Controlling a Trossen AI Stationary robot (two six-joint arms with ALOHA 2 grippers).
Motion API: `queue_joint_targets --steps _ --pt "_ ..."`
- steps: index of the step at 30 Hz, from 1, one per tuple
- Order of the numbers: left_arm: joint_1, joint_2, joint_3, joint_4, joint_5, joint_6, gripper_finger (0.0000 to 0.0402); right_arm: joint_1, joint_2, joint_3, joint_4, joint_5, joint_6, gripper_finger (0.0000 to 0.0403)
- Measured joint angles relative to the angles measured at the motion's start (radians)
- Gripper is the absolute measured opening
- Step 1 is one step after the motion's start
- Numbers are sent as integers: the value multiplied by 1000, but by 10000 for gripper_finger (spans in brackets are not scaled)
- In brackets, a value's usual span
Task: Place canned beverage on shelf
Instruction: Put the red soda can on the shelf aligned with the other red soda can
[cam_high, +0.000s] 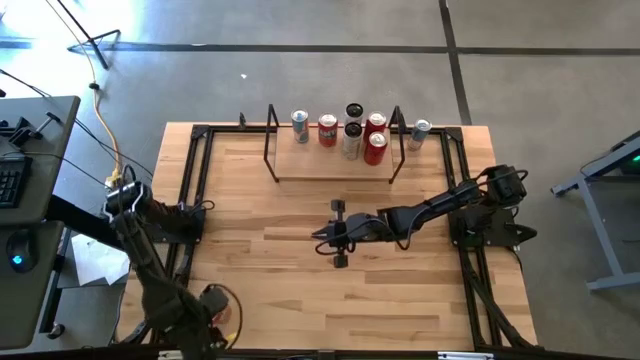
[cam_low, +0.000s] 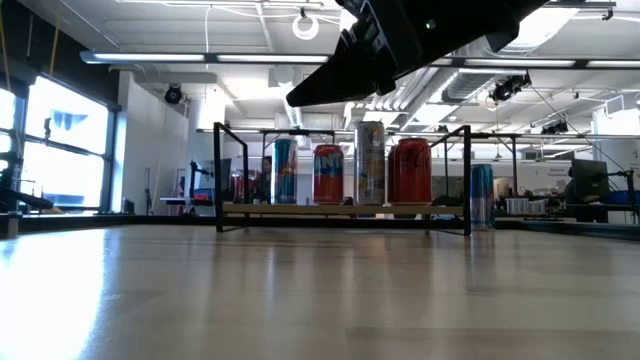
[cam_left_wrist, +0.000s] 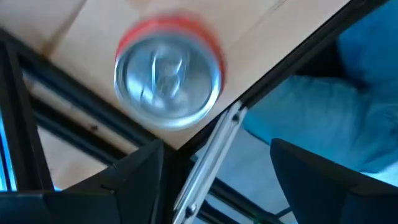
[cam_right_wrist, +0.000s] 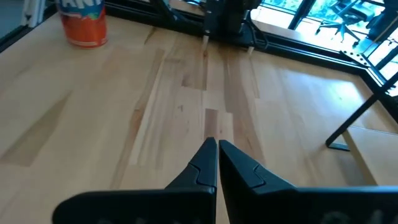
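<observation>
Cans (cam_high: 352, 135) crowd shelf (cam_high: 330, 170) on wooden table (cam_high: 300, 280).

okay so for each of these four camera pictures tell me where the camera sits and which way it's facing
High view: overhead, facing straight down on the table, shelf and both arms.
Low view: at tabletop height, facing level toward the shelf; an arm intrudes from above.
Left wrist view: on the left arm, facing down on an orange can; its open fingers show.
Right wrist view: on the right arm, facing across the table; right gripper shut.
Shared: the high and low views both show the shelf's cans.
</observation>
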Motion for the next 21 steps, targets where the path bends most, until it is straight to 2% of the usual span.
queue_joint_targets --steps 3,6,11,16,18,21 --pt "-57 27 12 1 12 -74 286 12 0 0 -1 0 0 0" --pt "-123 49 21 6 5 -172 263 21 0 0 -1 0 0 0" --pt "-196 111 20 -15 -77 -283 177 34 0 0 -2 0 0 0" --pt "-195 166 20 60 -204 -300 72 49 0 0 -10 0 0 0" --pt "-190 173 12 5 -244 -288 34 54 0 0 -16 0 1 0" --pt "-178 189 13 -36 -256 -295 6 62 0 0 -27 0 20 0"
